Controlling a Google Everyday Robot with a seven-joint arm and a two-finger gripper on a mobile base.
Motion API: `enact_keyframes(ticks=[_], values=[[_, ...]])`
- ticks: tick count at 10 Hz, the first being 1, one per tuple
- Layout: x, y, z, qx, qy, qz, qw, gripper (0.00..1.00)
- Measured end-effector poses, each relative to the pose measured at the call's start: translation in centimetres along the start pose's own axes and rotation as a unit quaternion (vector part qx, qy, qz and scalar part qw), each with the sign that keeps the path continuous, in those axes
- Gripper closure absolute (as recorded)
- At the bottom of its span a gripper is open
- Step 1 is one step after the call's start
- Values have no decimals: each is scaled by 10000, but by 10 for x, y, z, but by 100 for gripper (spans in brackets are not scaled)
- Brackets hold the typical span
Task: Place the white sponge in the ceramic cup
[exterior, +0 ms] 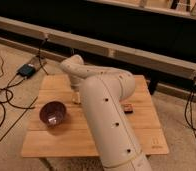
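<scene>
I am judging this as the reach for the sponge: the gripper [76, 96] is hanging low just right of the bowl [53, 113] on the desk [66, 141], open or closed I cannot tell, and with the arm [107, 117] hiding sponge and cup, I am needing a sighting first.

High, close view down along the arm [107, 117] toward hand [76, 95]

Arm [108, 115] blocked frame centre; gripper [76, 95] sat centre-left near purple bowl [53, 113] (dark bar [127, 108] right); table [61, 142] bottom-left lay open.
</scene>
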Motion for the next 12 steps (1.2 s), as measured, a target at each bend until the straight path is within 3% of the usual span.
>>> enact_keyframes(ticks=[5,9,10,12], values=[[-1,4,1,-27,-2,-7,10000,35],[2,2,7,89,103,-62,9999,35],[2,1,8,108,114,-59,9999,38],[2,2,9,115,115,-47,9999,57]])
